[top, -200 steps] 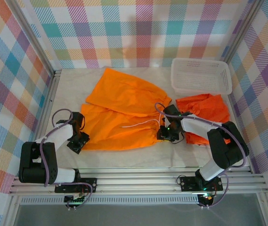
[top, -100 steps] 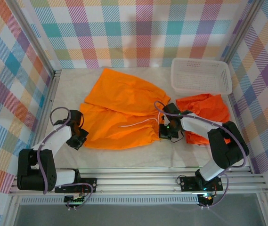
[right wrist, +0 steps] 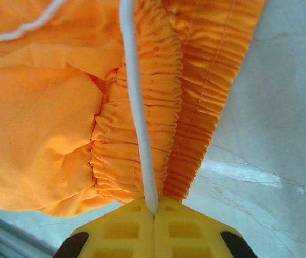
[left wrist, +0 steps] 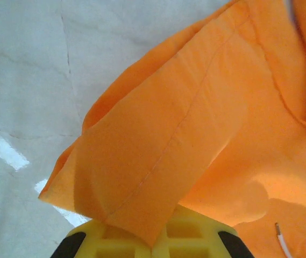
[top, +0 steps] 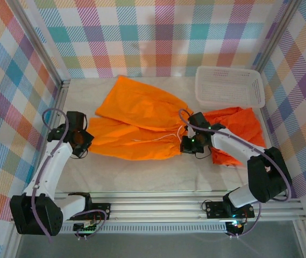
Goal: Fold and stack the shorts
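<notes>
Pale marbled table [top: 131,177], glossy. Orange shorts [top: 142,115] mid-table: thin smooth cloth, legs fanned toward far left, stretched between both grippers. Crumpled pair [top: 239,126], redder orange, bunched at right, just nearer than basket [top: 198,88], a rectangular white plastic lattice. Left gripper [left wrist: 153,239] clamped on folded, stitched hem corner. Right gripper [right wrist: 154,215] pinches ruched elastic waistband plus drawstring [right wrist: 136,107], a white round cord.

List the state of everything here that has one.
spread orange shorts, laid out, not yet folded
left gripper, shut on their leg hem
right gripper, shut on their waistband and drawstring
second orange shorts, crumpled beside the basket
basket, upright, empty
</notes>
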Robot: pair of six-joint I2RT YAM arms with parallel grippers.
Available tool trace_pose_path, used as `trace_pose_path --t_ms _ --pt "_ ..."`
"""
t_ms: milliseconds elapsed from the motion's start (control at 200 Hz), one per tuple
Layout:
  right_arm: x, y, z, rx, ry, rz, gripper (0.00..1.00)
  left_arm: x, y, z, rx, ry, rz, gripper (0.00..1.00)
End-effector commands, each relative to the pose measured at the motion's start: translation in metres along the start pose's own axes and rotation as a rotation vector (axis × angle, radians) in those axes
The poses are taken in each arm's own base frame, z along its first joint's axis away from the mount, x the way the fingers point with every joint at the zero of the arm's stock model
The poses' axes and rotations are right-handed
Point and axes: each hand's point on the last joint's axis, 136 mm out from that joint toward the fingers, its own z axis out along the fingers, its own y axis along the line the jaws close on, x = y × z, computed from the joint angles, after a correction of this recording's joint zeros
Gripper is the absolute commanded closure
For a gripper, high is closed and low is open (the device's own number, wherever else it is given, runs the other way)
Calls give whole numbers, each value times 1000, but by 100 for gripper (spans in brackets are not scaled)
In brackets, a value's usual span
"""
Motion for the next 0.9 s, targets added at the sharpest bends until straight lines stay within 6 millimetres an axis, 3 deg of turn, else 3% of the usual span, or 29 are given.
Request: trace_pose_path --t_ms 0,335,515,690,895 --pt "-4 23 -25 -69 -26 -42 100 -18 10 -30 -49 -80 48 100" --pt "-3 51 -54 -186 -52 -48 100 -48 16 -96 -26 -242 86 100" --pt "0 55 -66 -199 -68 -54 100 -54 28 -125 -31 -302 91 100" --pt "1 57 -78 -196 -92 -47 100 -53 24 -128 6 -307 90 100" --pt "-24 54 -81 -129 -139 3 100 -68 -12 -108 36 -289 101 100"
